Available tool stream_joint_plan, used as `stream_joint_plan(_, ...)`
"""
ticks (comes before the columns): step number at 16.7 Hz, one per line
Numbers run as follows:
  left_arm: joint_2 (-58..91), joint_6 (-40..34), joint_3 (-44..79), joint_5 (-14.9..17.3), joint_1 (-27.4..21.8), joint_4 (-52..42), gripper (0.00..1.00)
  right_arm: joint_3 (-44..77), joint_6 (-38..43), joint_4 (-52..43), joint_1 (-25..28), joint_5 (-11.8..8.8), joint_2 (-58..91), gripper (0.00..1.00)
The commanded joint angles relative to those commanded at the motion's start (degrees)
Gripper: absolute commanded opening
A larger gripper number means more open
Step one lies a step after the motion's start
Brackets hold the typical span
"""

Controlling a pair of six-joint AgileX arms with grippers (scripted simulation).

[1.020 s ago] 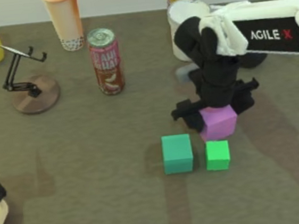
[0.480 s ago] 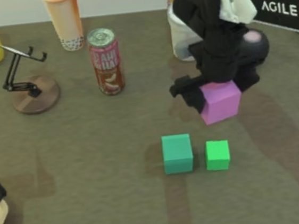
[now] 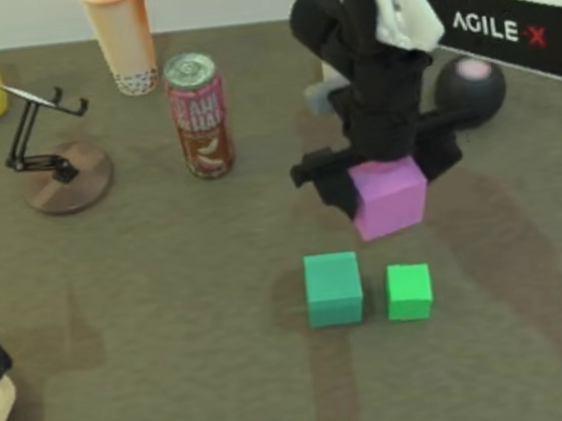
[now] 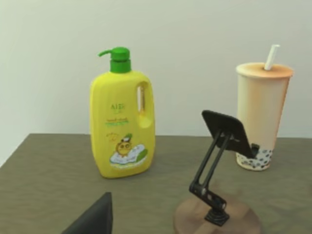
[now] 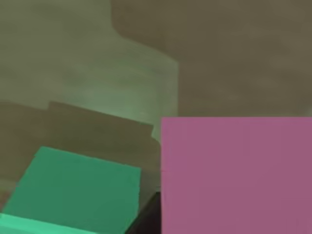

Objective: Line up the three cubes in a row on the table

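Pink cube (image 3: 390, 197) held in right pincer (image 3: 378, 175)

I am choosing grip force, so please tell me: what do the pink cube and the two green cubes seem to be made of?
It is a rendering, so this is only a guess. The pink cube, held in the right claw, the teal-green cube and the bright green cube all look like rigid matte plastic or painted wood: flat even colour, no shine, sharp edges.

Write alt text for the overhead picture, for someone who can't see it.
The right gripper holds a pink cube above an olive-brown table, behind a teal-green cube and a smaller bright green cube lying side by side. A drink can stands farther back.
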Motion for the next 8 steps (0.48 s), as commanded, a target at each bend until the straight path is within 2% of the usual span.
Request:
stream_joint_plan(3, 0.0, 0.0, 0.0, 0.0, 0.0, 0.0, 1.0, 11.1, 7.4, -5.8, 4.2, 0.1, 6.0, 0.0)
stream_joint_plan(8, 0.0, 0.0, 0.0, 0.0, 0.0, 0.0, 1.0, 36.1, 22.4, -17.3, 12.6, 0.3, 17.2, 0.0)
